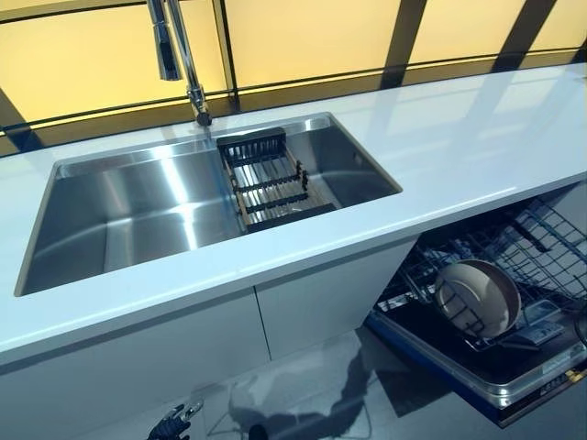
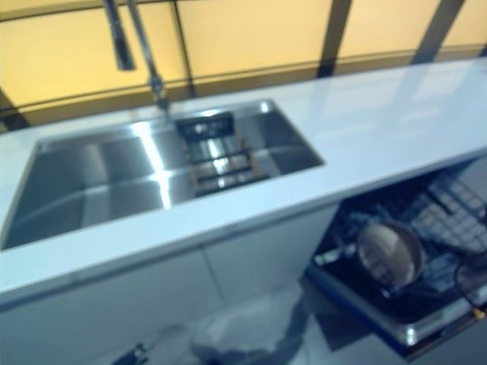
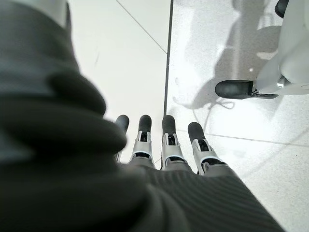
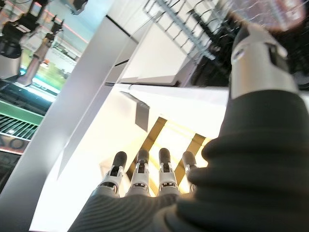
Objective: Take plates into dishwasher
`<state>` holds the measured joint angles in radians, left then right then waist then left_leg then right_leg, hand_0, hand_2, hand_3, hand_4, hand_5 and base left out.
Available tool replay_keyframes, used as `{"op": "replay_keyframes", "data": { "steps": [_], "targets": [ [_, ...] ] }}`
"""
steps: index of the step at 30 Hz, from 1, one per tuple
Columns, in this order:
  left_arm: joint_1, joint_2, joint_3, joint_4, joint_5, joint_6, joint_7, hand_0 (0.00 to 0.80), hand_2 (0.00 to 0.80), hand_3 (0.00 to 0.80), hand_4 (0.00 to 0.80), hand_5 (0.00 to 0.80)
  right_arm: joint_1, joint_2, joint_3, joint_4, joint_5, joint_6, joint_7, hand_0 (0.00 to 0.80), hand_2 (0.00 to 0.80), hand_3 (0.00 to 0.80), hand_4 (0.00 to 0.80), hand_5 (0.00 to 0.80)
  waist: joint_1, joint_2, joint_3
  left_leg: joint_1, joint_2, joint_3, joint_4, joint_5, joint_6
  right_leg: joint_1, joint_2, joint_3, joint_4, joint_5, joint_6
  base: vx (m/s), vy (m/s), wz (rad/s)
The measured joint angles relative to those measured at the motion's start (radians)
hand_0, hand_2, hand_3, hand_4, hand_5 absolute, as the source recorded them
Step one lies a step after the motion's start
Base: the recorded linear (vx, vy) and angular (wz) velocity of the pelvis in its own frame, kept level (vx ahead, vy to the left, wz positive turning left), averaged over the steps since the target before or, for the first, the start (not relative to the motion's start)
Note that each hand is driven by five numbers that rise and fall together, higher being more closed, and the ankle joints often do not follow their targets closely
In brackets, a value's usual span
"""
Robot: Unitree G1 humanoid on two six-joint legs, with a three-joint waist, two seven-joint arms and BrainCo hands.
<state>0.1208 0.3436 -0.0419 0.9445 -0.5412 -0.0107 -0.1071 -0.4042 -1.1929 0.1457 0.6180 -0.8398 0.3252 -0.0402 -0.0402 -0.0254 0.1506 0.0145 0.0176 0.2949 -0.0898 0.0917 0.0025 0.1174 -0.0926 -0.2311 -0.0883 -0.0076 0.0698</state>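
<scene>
One plate (image 1: 477, 298) stands on edge in the pulled-out dishwasher rack (image 1: 541, 243), under the countertop's right end. Both hands are empty with fingers straight — left hand (image 3: 166, 140) low over the floor, right hand (image 4: 145, 176) raised. The steel sink (image 1: 138, 211) and white countertop (image 1: 459, 147) show no plate, so look further before reaching — the pale tiled floor (image 3: 130, 58) is glossy.

From the head we look down on the sink (image 1: 138, 215), with the open dishwasher (image 1: 495, 321) at four o'clock, shared by both eyes. Our left wrist faces the floor (image 3: 241, 159) closely; our right wrist looks up along the counter (image 4: 87, 96).
</scene>
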Motion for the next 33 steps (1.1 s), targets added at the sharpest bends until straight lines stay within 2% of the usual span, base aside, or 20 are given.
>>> {"op": "replay_keyframes", "data": {
  "steps": [2,5,8,11,14,16,18,19,20,21,22,24,25,26,27,29,32,33],
  "targets": [
    [-0.005,0.0,0.018,0.016,0.0,-0.007,0.005,0.0,0.0,0.0,0.0,0.0,0.029,0.0,-0.031,-0.001,0.018,0.03,0.008,0.0,0.0,0.0,0.0,0.0,-0.002,-0.003,-0.005,0.009,0.0,0.005,0.0,-0.002,0.0,0.006,-0.001,0.003,0.0,0.001,0.0,-0.033,0.085,-0.1],
    [-0.015,0.003,0.026,0.026,0.0,-0.018,0.011,0.0,0.0,0.0,0.0,0.0,0.081,0.0,-0.082,0.015,0.134,0.067,0.01,0.0,0.0,0.0,0.0,0.0,-0.012,-0.005,-0.013,0.011,0.0,0.007,-0.001,-0.003,0.001,0.007,-0.001,0.005,0.001,0.002,0.001,-0.046,0.08,-0.02],
    [-0.027,0.005,0.026,0.026,0.009,-0.018,0.013,0.0,0.0,0.0,0.0,0.0,0.148,0.013,-0.161,0.038,0.339,0.097,0.005,0.0,0.0,0.0,0.0,0.0,-0.02,-0.006,-0.013,0.014,-0.001,0.008,0.0,-0.006,0.005,0.008,-0.001,0.005,0.008,0.003,0.002,-0.097,0.094,-0.02],
    [-0.039,0.029,0.025,0.03,0.02,-0.019,0.017,0.0,0.0,0.0,0.0,0.0,0.213,0.061,-0.239,0.083,0.496,0.103,-0.055,0.0,0.0,0.0,0.0,0.0,-0.023,-0.018,-0.007,0.029,0.001,0.034,0.003,-0.012,0.007,-0.001,-0.001,0.01,0.031,0.004,0.003,-0.162,0.072,-0.22],
    [-0.059,0.072,0.025,0.029,0.042,-0.016,0.029,0.0,0.0,0.0,0.0,0.0,0.287,0.131,-0.321,0.106,0.607,0.1,-0.115,0.0,0.0,0.0,0.0,0.0,-0.027,-0.032,0.011,0.031,0.008,0.075,-0.001,-0.017,0.008,-0.026,0.001,0.022,0.035,0.032,0.02,-0.212,0.07,-0.46],
    [-0.068,0.103,0.025,0.031,0.051,-0.013,0.037,0.0,0.0,0.0,0.0,0.0,0.324,0.184,-0.367,0.118,0.66,0.093,-0.15,0.0,0.0,0.0,0.0,0.0,-0.03,-0.023,0.047,0.027,0.02,0.086,-0.003,-0.019,0.022,-0.072,0.001,0.047,0.092,0.046,0.042,-0.208,0.008,-0.59],
    [-0.075,0.121,0.026,0.033,0.048,-0.012,0.042,0.0,0.0,0.0,0.0,0.0,0.358,0.235,-0.407,0.127,0.725,0.093,-0.155,0.0,0.0,0.0,0.0,0.0,-0.051,-0.01,0.069,0.006,0.034,0.09,-0.003,-0.017,0.035,-0.105,-0.001,0.039,0.115,0.071,0.077,-0.21,-0.1,-0.29],
    [-0.079,0.124,0.029,0.045,0.046,-0.013,0.043,0.0,0.0,0.0,0.0,0.0,0.37,0.26,-0.42,0.163,0.775,0.081,-0.158,0.0,0.0,0.0,0.0,0.0,-0.055,0.004,0.07,-0.013,0.052,0.103,-0.004,-0.008,0.048,-0.132,-0.006,0.001,0.166,0.05,0.053,-0.161,-0.137,-0.28],
    [-0.084,0.123,0.033,0.051,0.045,-0.016,0.042,0.0,0.0,0.0,0.0,0.0,0.368,0.277,-0.421,0.218,0.822,0.07,-0.154,0.0,0.0,0.0,0.0,0.0,-0.043,0.014,0.066,-0.028,0.07,0.116,-0.002,-0.009,0.047,-0.161,-0.007,-0.026,0.239,0.029,0.023,-0.155,-0.242,-0.38],
    [-0.09,0.125,0.034,0.07,0.041,-0.017,0.04,0.0,0.0,0.0,0.0,0.0,0.371,0.3,-0.423,0.276,0.884,0.068,-0.139,0.0,0.0,0.0,0.0,0.0,-0.028,0.034,0.062,-0.06,0.1,0.115,0.0,-0.007,0.049,-0.176,-0.009,-0.034,0.316,-0.001,0.014,-0.165,-0.301,-0.4],
    [-0.097,0.126,0.035,0.102,0.035,-0.018,0.035,0.0,0.0,0.0,0.0,0.0,0.368,0.32,-0.444,0.319,0.928,0.049,-0.131,0.0,0.0,0.0,0.0,0.0,-0.019,0.039,0.058,-0.072,0.112,0.109,0.0,-0.003,0.054,-0.159,-0.019,-0.032,0.348,-0.013,0.013,-0.208,-0.374,-0.22],
    [-0.099,0.132,0.033,0.149,0.035,-0.018,0.021,0.0,0.0,0.0,0.0,0.0,0.367,0.354,-0.464,0.387,1.022,0.027,-0.107,0.0,0.0,0.0,0.0,0.0,-0.012,0.022,0.045,-0.088,0.106,0.055,0.016,0.008,0.055,-0.051,-0.057,-0.026,0.255,0.013,0.036,-0.274,-0.377,-0.15],
    [-0.09,0.139,0.033,0.155,0.035,-0.018,0.012,0.0,0.0,0.0,0.0,0.0,0.361,0.371,-0.464,0.422,1.062,0.013,-0.096,0.0,0.0,0.0,0.0,0.0,0.008,0.004,0.032,-0.098,0.096,0.018,0.02,0.02,0.034,0.003,-0.082,-0.026,0.182,0.052,0.042,-0.299,-0.374,-0.22],
    [-0.087,0.145,0.033,0.155,0.035,-0.019,0.009,0.0,0.0,0.0,0.0,0.0,0.352,0.385,-0.464,0.439,1.078,0.009,-0.095,0.0,0.0,0.0,0.0,0.0,0.011,-0.009,0.024,-0.106,0.09,0.007,0.019,0.027,0.023,0.031,-0.093,-0.026,0.143,0.077,0.043,-0.39,-0.52,0.08],
    [-0.094,0.148,0.033,0.154,0.035,-0.021,0.007,0.0,0.0,0.0,0.0,0.0,0.344,0.411,-0.462,0.46,1.112,0.006,-0.094,0.0,0.0,0.0,0.0,0.0,0.006,-0.024,0.015,-0.127,0.081,-0.015,0.014,0.054,0.002,0.069,-0.082,-0.03,0.066,0.073,0.06,-0.45,-0.608,0.34],
    [-0.115,0.14,0.026,0.144,0.035,-0.021,0.005,0.0,0.0,0.0,0.0,0.0,0.316,0.443,-0.456,0.478,1.177,0.005,-0.084,0.0,0.0,0.0,0.0,0.0,0.009,-0.022,0.015,-0.145,0.092,-0.028,0.022,0.083,-0.013,0.072,-0.062,-0.053,0.056,0.032,0.098,-0.579,-0.702,0.25],
    [-0.151,0.141,0.026,0.103,-0.019,-0.017,0.015,0.0,0.0,0.0,0.0,0.0,0.282,0.466,-0.44,0.475,1.277,0.011,-0.067,0.0,0.0,0.0,0.0,0.0,0.029,-0.025,0.016,-0.215,0.134,-0.032,0.109,0.087,-0.019,0.064,-0.022,-0.107,0.054,-0.049,0.069,-0.465,-0.48,0.16],
    [-0.164,0.138,0.027,0.093,-0.033,-0.019,0.02,0.0,0.0,0.0,0.0,0.0,0.274,0.467,-0.44,0.482,1.299,0.011,-0.058,0.0,0.0,0.0,0.0,0.0,0.032,-0.028,0.018,-0.237,0.151,-0.034,0.128,0.103,-0.04,0.061,-0.004,-0.122,0.056,-0.086,0.051,-0.323,-0.342,0.22]
  ]
}}
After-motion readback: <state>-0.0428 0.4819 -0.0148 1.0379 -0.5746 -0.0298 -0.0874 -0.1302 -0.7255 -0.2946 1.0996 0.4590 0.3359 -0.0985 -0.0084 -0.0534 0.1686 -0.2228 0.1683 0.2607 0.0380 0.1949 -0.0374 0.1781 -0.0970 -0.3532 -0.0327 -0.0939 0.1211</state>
